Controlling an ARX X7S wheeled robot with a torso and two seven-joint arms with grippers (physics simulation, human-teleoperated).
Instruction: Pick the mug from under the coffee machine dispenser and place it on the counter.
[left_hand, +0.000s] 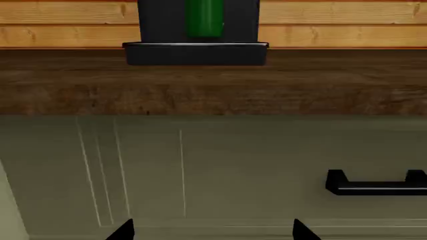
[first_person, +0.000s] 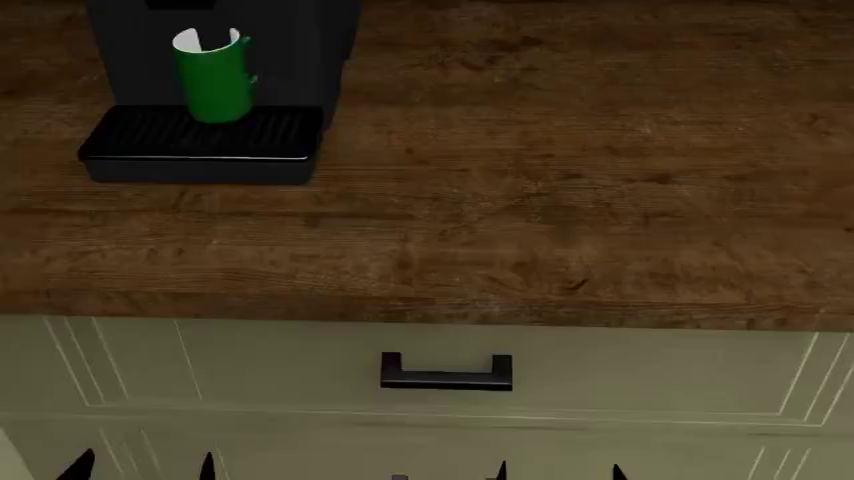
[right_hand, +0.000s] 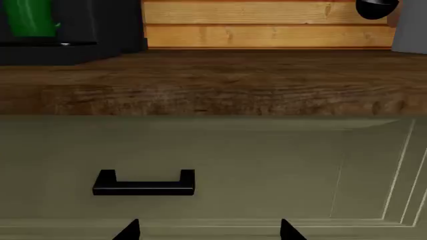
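Observation:
The green mug (first_person: 214, 75) stands upright on the ribbed drip tray (first_person: 200, 135) of the black coffee machine (first_person: 307, 50) at the far left of the brown wood counter (first_person: 561, 190). It also shows in the left wrist view (left_hand: 203, 17) and the right wrist view (right_hand: 30, 17). My left gripper (first_person: 143, 466) is open and empty, low in front of the pale green drawer fronts, below the counter edge. My right gripper (first_person: 558, 470) is open and empty at the same height. Only the fingertips (left_hand: 123, 231) (right_hand: 130, 231) show in the wrist views.
A black drawer handle (first_person: 446, 372) sits on the drawer front between the two grippers. Light wooden wall planks (right_hand: 267, 22) run behind the counter. A dark rounded object (right_hand: 377, 7) and a grey one (right_hand: 410, 30) show at the counter's far right.

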